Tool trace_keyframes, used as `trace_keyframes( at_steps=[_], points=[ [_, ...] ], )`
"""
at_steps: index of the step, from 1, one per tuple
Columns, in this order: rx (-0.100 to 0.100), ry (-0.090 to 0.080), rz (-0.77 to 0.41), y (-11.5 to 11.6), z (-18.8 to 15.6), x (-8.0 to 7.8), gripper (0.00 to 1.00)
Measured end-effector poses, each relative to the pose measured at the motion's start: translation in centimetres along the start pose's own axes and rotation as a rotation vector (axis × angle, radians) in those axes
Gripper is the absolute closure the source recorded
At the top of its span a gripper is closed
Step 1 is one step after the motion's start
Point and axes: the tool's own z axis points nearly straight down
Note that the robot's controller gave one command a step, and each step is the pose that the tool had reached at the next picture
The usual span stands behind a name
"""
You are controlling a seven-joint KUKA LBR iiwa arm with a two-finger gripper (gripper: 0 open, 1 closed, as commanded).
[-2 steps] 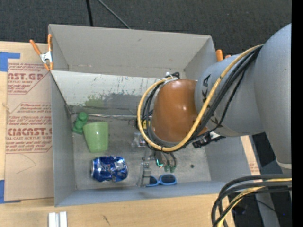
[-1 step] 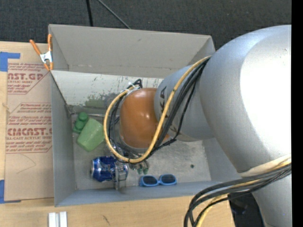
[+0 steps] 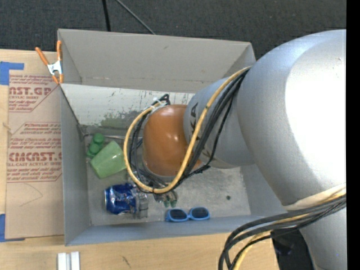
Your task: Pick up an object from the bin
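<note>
My gripper (image 3: 142,202) is low in the front part of the bin, mostly hidden under the arm's orange cover. It sits right beside a crushed blue can (image 3: 117,199) that lies on the bin floor at the front left, touching or nearly touching the can's right end. A pair of blue sunglasses (image 3: 187,214) lies just right of the gripper by the front wall. A pale green plastic bottle with a darker green cap (image 3: 106,157) lies behind the can, against the left wall.
The big grey arm with its yellow and black cables covers the right half of the bin and hides the floor under it. Bare bin floor shows between the sunglasses and the arm.
</note>
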Motion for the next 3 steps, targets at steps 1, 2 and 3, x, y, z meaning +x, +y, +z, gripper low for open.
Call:
trace_keyframes(
  at_steps=[1,2,3],
  points=[
    [-0.001,-0.011,-0.051,3.0,-10.3,-3.2,1.00],
    [0.002,-0.010,-0.243,-1.3,-18.9,-5.3,1.00],
    [0.001,-0.003,-0.455,-2.3,-18.8,-4.6,1.00]
  ],
)
